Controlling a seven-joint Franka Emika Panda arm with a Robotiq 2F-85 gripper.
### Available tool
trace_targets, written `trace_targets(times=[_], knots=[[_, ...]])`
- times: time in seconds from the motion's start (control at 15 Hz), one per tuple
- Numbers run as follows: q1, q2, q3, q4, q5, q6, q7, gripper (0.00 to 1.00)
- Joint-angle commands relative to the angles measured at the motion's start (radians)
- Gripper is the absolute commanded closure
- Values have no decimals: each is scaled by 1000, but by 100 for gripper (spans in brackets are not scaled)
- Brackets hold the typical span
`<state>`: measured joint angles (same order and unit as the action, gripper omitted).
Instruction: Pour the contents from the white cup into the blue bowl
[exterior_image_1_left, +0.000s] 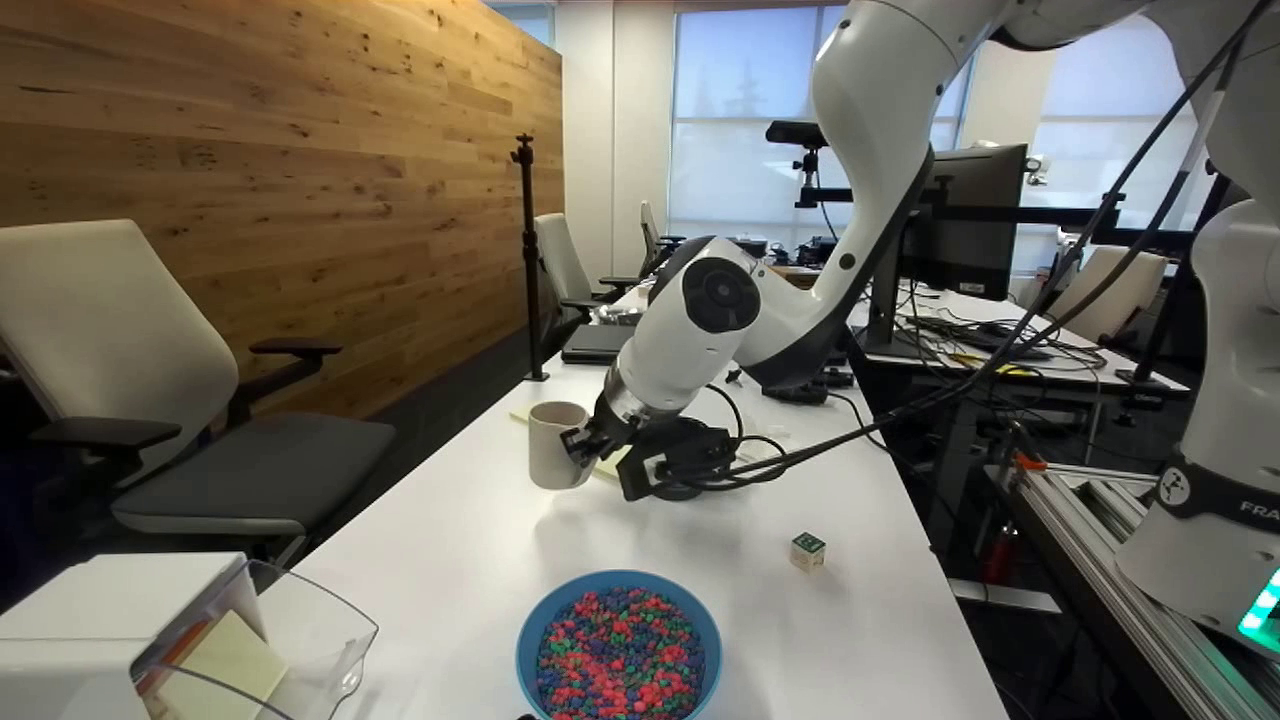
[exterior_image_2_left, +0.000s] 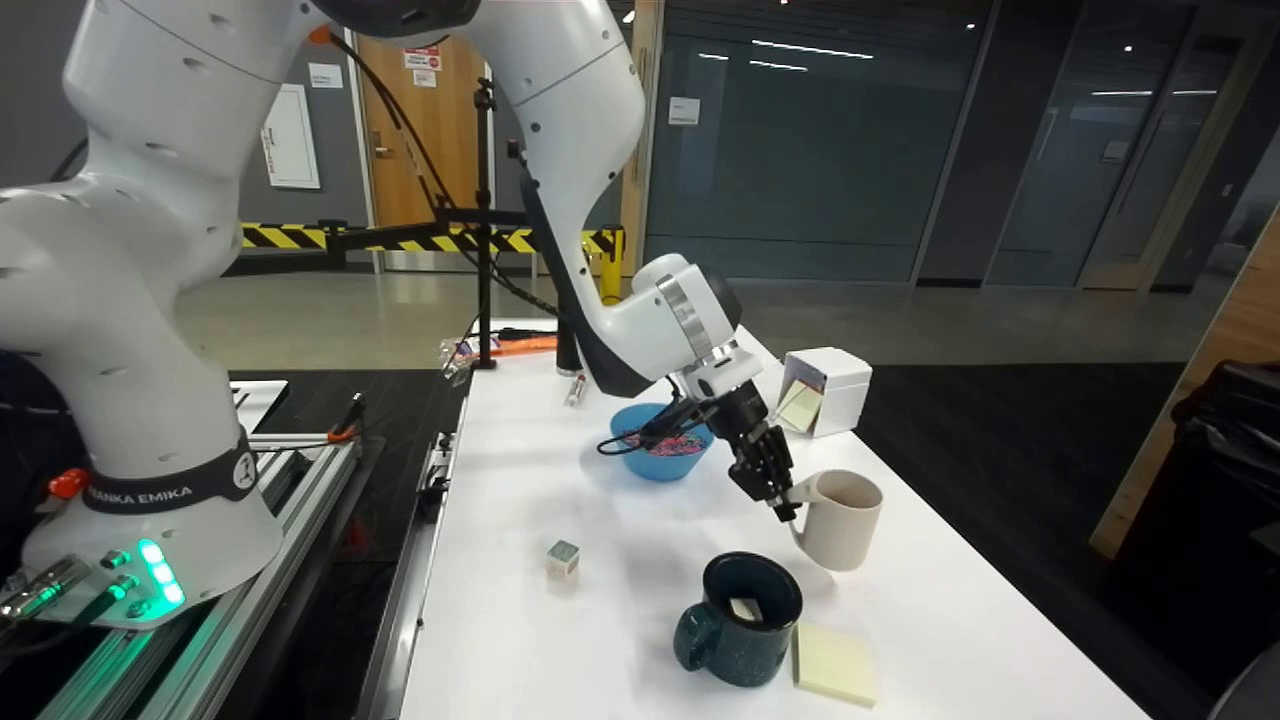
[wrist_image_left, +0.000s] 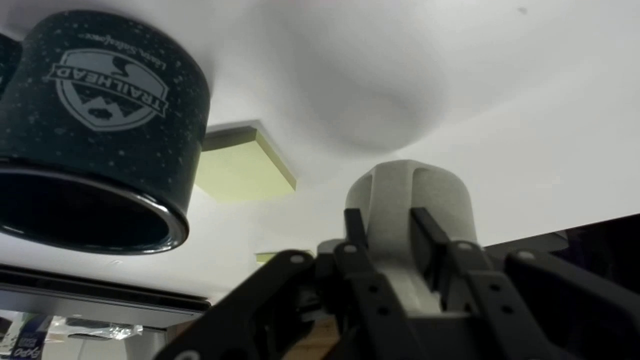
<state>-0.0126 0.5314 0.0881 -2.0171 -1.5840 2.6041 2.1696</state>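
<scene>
The gripper pinches the white cup by its handle — the two fingers stand one on each side of it, apart only by its thickness. The cup is held in the air above the white table. In both exterior views its mouth looks upward and its long axis is close to vertical; whether it leans slightly, I cannot tell with certainty. The handle points toward the gripper. How much is inside the cup cannot be seen.

Outward from the cup, a dark mug stands upright on the table, and a yellow note pad lies just beside this mug. The blue bowl is well apart from the cup, standing flat on the table, with red, blue and green bits inside it. A small cube rests on the table, apart from the bowl and the mug. Near the table's edge stands a white box with yellow paper in it.
</scene>
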Motion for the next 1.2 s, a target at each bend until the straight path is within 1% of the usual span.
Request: trace_targets(times=[0.0, 0.13, 0.2, 0.33, 0.73, 0.87, 1.13], knots=[[-4, -133, -2, -96, 5, -11, -5, 93], [0, -203, 3, -143, 20, -20, -18, 93], [15, -244, -4, -171, 40, -22, -33, 93], [27, -313, 6, -223, 67, -29, -52, 93], [97, -474, 43, -362, 144, -119, -69, 93], [116, -510, 51, -408, 144, -149, -60, 93], [120, -589, 42, -536, 94, -145, -20, 93]])
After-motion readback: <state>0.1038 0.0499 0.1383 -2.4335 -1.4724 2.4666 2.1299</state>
